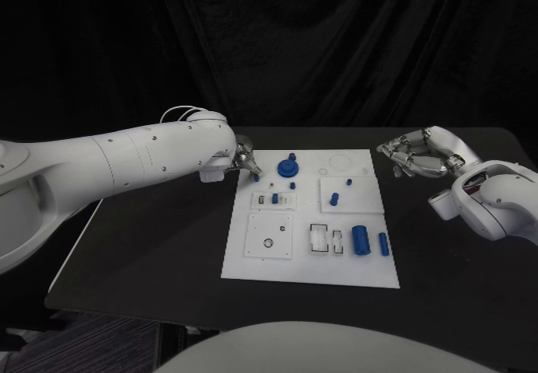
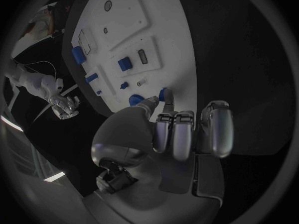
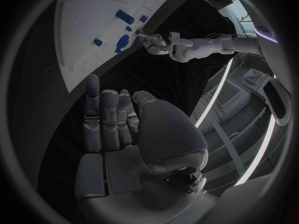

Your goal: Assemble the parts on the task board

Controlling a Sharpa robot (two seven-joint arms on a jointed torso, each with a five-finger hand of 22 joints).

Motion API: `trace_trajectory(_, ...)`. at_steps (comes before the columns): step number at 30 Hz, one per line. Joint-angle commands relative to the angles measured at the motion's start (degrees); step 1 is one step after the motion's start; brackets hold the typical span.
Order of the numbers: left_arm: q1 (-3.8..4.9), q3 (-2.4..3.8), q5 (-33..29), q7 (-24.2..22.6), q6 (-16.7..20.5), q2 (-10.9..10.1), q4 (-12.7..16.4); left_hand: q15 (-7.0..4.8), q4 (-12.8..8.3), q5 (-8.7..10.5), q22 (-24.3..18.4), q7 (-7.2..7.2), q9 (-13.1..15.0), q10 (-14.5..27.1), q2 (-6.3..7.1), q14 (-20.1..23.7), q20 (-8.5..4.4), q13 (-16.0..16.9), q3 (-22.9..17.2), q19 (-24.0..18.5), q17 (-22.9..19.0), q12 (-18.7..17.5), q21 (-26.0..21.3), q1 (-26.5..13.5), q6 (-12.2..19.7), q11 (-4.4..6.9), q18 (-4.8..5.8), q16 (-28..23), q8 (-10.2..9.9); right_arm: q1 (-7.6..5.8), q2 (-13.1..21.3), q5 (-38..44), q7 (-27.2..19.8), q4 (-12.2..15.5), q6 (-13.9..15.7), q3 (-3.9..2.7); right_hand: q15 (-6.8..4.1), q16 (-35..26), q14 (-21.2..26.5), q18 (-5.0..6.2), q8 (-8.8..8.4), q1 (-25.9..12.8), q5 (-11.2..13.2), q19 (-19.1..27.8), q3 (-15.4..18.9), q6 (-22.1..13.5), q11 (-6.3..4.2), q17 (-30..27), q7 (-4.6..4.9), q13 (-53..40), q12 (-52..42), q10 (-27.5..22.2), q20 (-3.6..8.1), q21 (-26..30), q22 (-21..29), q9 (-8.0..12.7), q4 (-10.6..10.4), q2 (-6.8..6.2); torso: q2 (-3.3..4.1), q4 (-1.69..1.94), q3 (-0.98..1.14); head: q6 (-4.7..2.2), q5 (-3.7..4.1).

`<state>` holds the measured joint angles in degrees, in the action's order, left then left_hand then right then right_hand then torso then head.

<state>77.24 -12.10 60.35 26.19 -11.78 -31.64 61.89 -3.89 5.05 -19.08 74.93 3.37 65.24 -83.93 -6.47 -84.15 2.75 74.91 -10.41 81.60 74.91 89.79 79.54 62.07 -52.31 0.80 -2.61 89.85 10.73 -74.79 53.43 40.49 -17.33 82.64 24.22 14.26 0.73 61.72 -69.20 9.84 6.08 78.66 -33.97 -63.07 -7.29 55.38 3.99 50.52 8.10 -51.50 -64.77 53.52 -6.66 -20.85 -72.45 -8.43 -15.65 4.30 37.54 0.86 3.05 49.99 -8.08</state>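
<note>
The white task board (image 1: pixel 253 256) lies in the middle of the black table. My left hand (image 1: pixel 241 159) is at its far left corner; thumb and a fingertip are closing on a small blue peg (image 1: pixel 256 177) (image 2: pixel 165 93) at the board's edge, the other fingers (image 2: pixel 184 134) curled in. A blue knob (image 1: pixel 288 166) (image 2: pixel 135 99) stands just right of it. My right hand (image 1: pixel 417 154) (image 3: pixel 115 119) hovers off the board's far right corner and holds nothing. From the right wrist I see the board (image 3: pixel 81 40) and the left hand (image 3: pixel 152 41).
On the board lie a large blue cylinder (image 1: pixel 361 239), a thinner blue pin (image 1: pixel 383 244), a tilted peg (image 1: pixel 334 200) and a blue block (image 1: pixel 276 200). Bare black table (image 1: pixel 146 249) runs along both sides of the board.
</note>
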Motion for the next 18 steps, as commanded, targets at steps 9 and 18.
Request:
trace_trajectory(9, -0.25, 0.04, 0.29, -0.84, -1.53, 0.23, -0.03, 0.23, -1.8, -3.71, 4.55, 0.1, -2.17, -6.07, 1.83, -5.85, 0.02, 15.09, -5.46, -0.3, 15.09, 0.21, -0.39, -1.38, -1.04, -0.11, -0.98, 0.15, -1.48, 0.16, -0.05, 0.23, 0.95, -0.09, -0.65, -0.05, -0.18, 0.16, 0.04, 0.52, -0.2, 0.79, -0.82, -0.42, -0.72, -0.09, 0.02, -0.14, 0.15, 0.2, 0.25, -0.49, -0.18, 0.44, -0.15, 0.06, 0.06, -0.17, -0.06, 0.02, 0.01, 0.01, -0.06)
trace_trajectory(18, -0.34, 0.04, 0.29, -0.92, -1.79, 0.13, -0.01, 0.17, -4.72, -7.42, 4.84, 0.05, -2.43, -6.07, 3.34, -5.85, -0.03, 15.09, -11.49, -0.2, 15.09, 0.21, -0.54, -2.67, -1.72, -0.04, -0.97, 0.15, -1.4, 0.17, -0.04, 0.23, 1.19, -0.1, -0.87, -0.05, -0.18, 0.15, 0.07, 0.51, -0.22, 1.08, -1.31, -0.43, -1.13, -0.11, 0.02, -0.19, 0.16, 0.41, 0.32, -0.62, -0.17, 0.49, -0.27, 0.07, 0.17, -0.35, -0.01, 0.01, -0.01, 0.01, -0.2)
